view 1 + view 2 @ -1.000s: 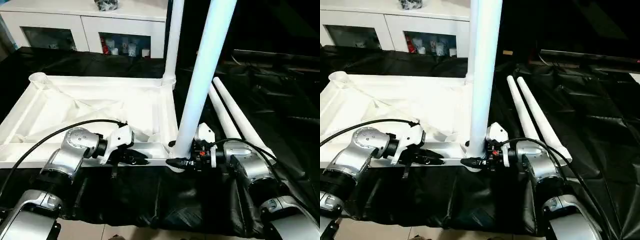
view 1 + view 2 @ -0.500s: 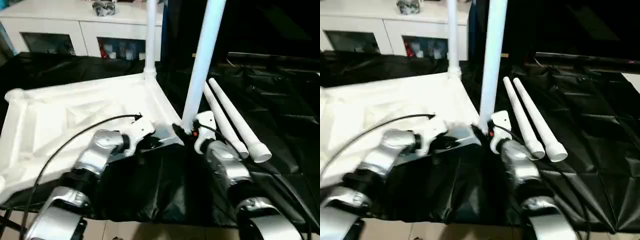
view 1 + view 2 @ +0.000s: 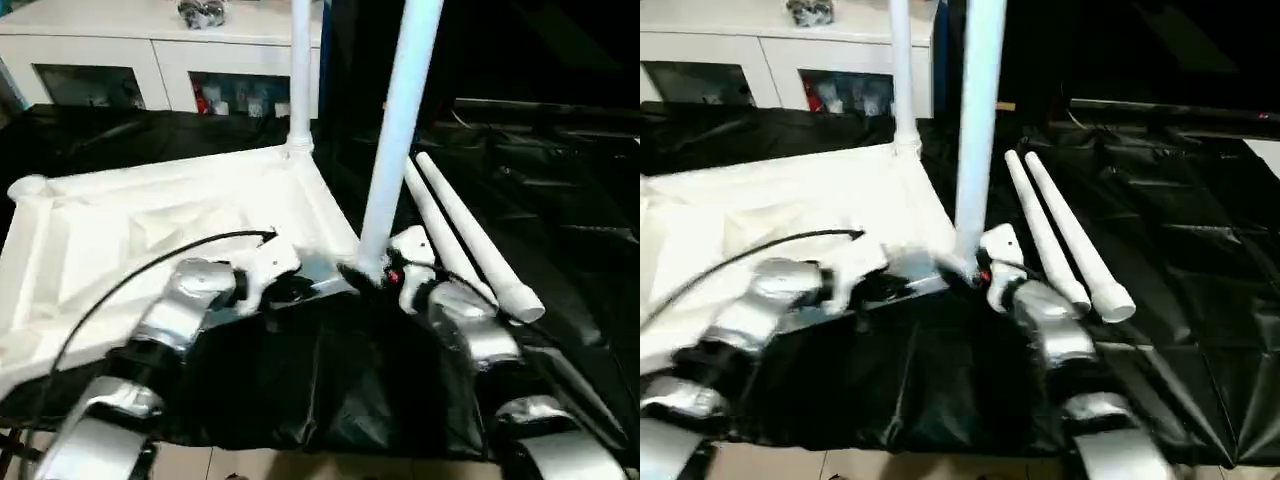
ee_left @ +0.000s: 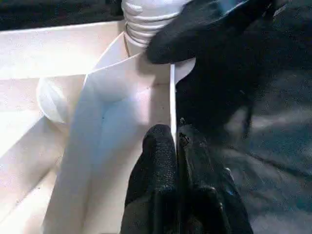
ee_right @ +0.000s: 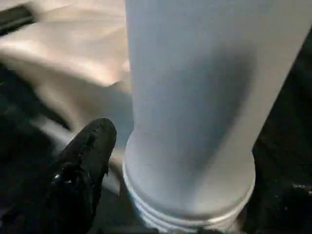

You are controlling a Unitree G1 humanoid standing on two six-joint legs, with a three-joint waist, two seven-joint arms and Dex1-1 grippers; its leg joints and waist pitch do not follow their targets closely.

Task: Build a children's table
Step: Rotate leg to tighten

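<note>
Since a second ago the tabletop point(image 3: 150, 230) has swung round on the black sheet point(image 3: 560, 230): its near rim then ran level across the head view, and now its near corner angles toward the robot, the two planted legs turned with it. The head camera has shifted too, so part of that change is only viewpoint. From the left: the left gripper point(image 4: 175, 141) is pinched shut on the thin near wall of the tabletop, one finger point(image 4: 158, 151) inside the rim and its partner outside, which looks like a brace to keep the upside-down tabletop from spinning while a leg is turned. The far leg point(image 3: 300, 70) stands upright in the far corner socket. Next, the near leg point(image 3: 400, 130) rises from the near corner socket point(image 4: 109, 80), its threaded collar visible just above the socket rim, so it appears not fully screwed home. The right gripper point(image 3: 365, 276) is at the base of that leg; a black finger point(image 5: 85, 161) stands beside the tube with a gap showing, so the jaws look spread and off the leg, probably a release to re-grip for another twist, where a second ago they sat tight against it. Rightmost, two loose legs point(image 3: 470, 240) lie side by side on the sheet. A white cabinet point(image 3: 150, 60) stands behind.
</note>
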